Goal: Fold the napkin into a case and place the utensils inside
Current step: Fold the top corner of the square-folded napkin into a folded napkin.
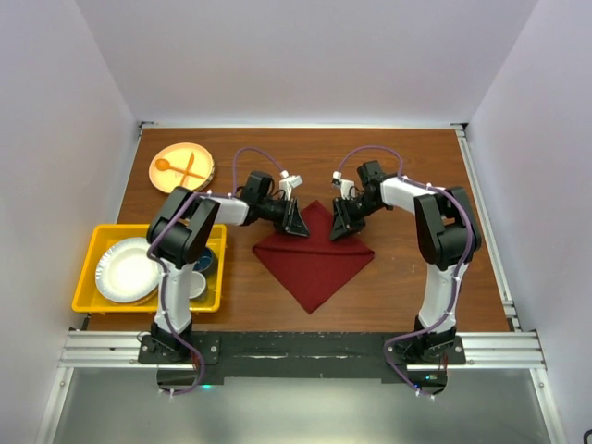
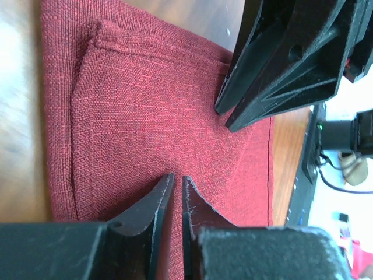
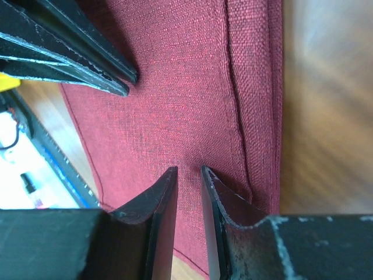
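Note:
The maroon napkin (image 1: pixel 314 261) lies as a diamond mid-table, with a folded layer and hem showing in the left wrist view (image 2: pixel 145 111) and the right wrist view (image 3: pixel 175 87). Both grippers point down at its far corner, facing each other. My left gripper (image 1: pixel 296 222) (image 2: pixel 177 178) has its tips pressed on the cloth, jaws nearly together but not pinching it. My right gripper (image 1: pixel 340 227) (image 3: pixel 188 170) rests its tips on the cloth, jaws slightly apart, with flat cloth seen through the gap. The utensils are on the plate at the back left, and no case shows.
An orange plate (image 1: pixel 182 166) with an orange spoon and fork sits at the back left. A yellow tray (image 1: pixel 92 242) at the left holds white plates (image 1: pixel 128 270) and a dark cup (image 1: pixel 204 263). Metal rails run along the table's right and near edges.

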Motion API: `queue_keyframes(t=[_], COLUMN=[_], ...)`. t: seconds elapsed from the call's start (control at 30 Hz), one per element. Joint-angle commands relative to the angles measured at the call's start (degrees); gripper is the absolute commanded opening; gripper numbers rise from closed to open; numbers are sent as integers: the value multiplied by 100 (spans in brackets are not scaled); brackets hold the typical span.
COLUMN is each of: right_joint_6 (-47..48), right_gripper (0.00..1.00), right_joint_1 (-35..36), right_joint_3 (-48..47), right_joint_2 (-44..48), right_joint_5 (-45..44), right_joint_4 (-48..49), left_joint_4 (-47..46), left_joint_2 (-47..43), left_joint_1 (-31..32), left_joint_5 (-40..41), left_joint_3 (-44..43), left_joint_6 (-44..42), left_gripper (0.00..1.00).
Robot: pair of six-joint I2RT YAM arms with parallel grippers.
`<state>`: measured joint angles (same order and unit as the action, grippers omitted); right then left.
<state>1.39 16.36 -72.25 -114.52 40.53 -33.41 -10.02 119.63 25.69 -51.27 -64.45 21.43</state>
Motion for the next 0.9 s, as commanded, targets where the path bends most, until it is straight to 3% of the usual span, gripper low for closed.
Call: queue_keyframes(t=[0.0, 0.23, 0.33, 0.5, 0.63, 0.67, 0.7, 0.87], right_joint_6=[125, 2, -471, -1500, -2255, -2318, -2353, -2143], right_gripper=[28, 37, 38, 41, 52, 54, 55, 55], right_joint_1=[-72, -71, -19, 209, 324, 333, 324, 324], right_joint_3=[-429, -413, -98, 517, 835, 870, 905, 923], right_joint_2=[-132, 797, 1133, 1283, 1108, 1046, 933, 563], right_joint_5=[-582, 507, 912, 1298, 1562, 1606, 1624, 1782], right_joint_4=[248, -104, 141, 886, 1626, 1810, 1864, 1830], left_joint_4=[-53, -105, -516, -1580, -2545, -2801, -3143, -3857], left_joint_2=[104, -948, -1423, -1698, -1496, -1461, -1426, -925], left_joint_1=[-152, -135, -117, 93, 269, 287, 287, 270], left_joint_5=[21, -937, -1079, -930, -859, -850, -841, -868], left_joint_3=[-332, -43, 491, 1179, 1539, 1619, 1689, 1865], left_joint_6=[-200, -553, -149, 1099, 2081, 2267, 2426, 3103], left_gripper=[17, 31, 40, 63, 77, 90, 96, 100])
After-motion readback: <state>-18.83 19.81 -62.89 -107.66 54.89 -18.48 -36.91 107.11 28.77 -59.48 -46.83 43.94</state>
